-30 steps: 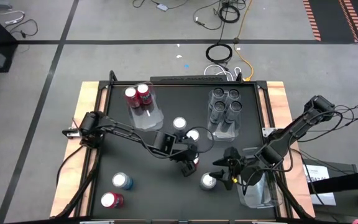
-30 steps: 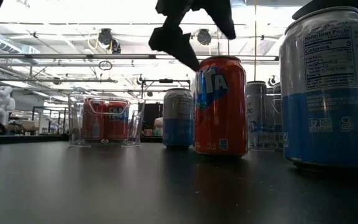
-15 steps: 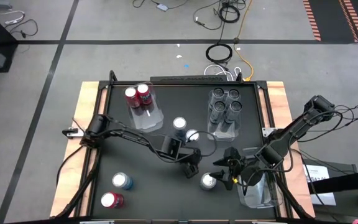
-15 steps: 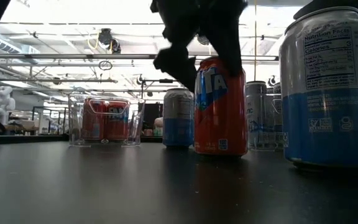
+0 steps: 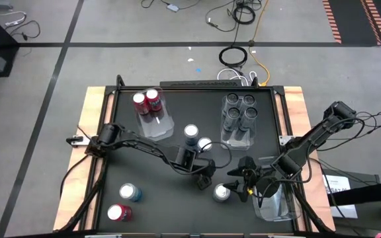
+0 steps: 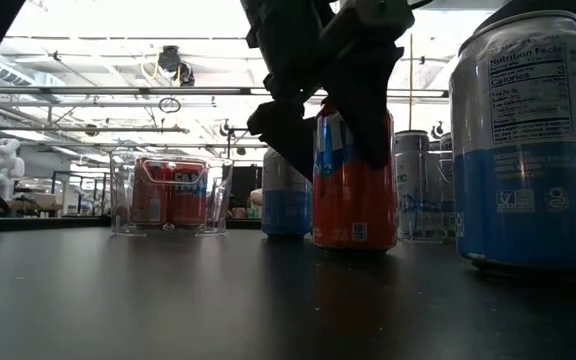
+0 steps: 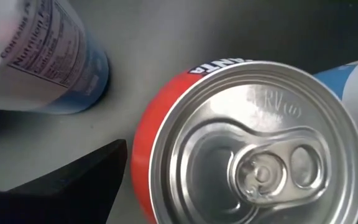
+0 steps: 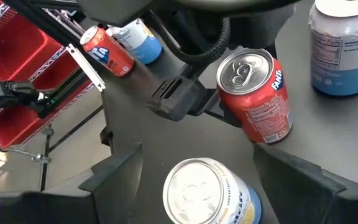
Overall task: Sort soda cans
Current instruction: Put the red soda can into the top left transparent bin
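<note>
Left claw (image 5: 205,173) has dropped over the last second from above the red can (image 6: 354,170) to straddle it at mid-surface, jaws wide, one finger either side, not yet closed. Judgement: grasp imminent; this can should join the red pair.

Right claw (image 5: 239,182) hovers wide over a blue can (image 5: 221,192) near its empty tray (image 5: 273,201).

Count, high view:
- red: two in the far-left tray (image 5: 156,122), one straddled, one loose at front left
- blue: four loose
- grey: four in the far-right tray (image 5: 239,119)
</note>
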Motion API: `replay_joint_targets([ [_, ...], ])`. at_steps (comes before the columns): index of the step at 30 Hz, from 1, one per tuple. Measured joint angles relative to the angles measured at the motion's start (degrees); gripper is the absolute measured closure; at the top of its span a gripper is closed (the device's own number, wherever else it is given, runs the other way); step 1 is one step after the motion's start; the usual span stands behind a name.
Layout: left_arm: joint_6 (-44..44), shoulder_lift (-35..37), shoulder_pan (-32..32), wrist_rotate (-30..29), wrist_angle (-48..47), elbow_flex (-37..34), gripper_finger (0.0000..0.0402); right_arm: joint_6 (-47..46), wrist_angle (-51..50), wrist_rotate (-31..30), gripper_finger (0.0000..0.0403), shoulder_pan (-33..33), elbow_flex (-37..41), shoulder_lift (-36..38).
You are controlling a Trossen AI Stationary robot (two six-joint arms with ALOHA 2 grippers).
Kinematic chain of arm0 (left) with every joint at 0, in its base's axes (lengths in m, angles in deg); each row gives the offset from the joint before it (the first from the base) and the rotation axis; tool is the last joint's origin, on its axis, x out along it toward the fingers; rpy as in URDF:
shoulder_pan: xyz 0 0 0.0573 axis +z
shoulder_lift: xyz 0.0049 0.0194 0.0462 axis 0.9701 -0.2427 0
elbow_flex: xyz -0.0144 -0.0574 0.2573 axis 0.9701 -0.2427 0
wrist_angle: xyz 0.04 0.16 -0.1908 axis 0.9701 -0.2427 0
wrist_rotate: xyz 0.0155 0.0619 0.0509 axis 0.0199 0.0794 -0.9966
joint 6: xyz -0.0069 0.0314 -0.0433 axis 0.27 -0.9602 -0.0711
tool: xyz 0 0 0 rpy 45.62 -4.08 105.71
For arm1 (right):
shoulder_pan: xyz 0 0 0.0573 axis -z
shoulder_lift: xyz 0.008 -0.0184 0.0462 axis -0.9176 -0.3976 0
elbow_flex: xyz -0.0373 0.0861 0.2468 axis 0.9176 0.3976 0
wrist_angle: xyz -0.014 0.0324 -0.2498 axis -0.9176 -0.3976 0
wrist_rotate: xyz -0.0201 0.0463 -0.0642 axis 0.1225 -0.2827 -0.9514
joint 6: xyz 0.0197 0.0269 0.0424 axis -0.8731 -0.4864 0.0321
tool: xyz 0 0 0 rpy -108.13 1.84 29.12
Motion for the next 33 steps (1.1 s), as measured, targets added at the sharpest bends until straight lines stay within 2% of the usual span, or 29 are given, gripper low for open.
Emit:
replay_joint_targets([
  [7,-0.03,0.0,0.0,-0.13,0.02,0.0,0.001,-0.13,-0.03,0.02,0.0105,0.0,0.0,0.0],
  [17,0.36,0.42,-0.72,-1.04,-0.54,0.0,0.0081,-0.17,0.17,0.02,0.0105,0.0,0.0,-0.01],
  [27,5.78,4.22,-3.15,-3.17,-6.75,0.0,0.0083,-0.15,0.14,-0.03,0.0105,0.0,0.0,0.0],
  [33,10.46,8.76,-4.04,-5.15,-15.25,0.0,0.0083,-0.01,-0.1,-0.03,0.0105,0.0,0.0,0.0],
])
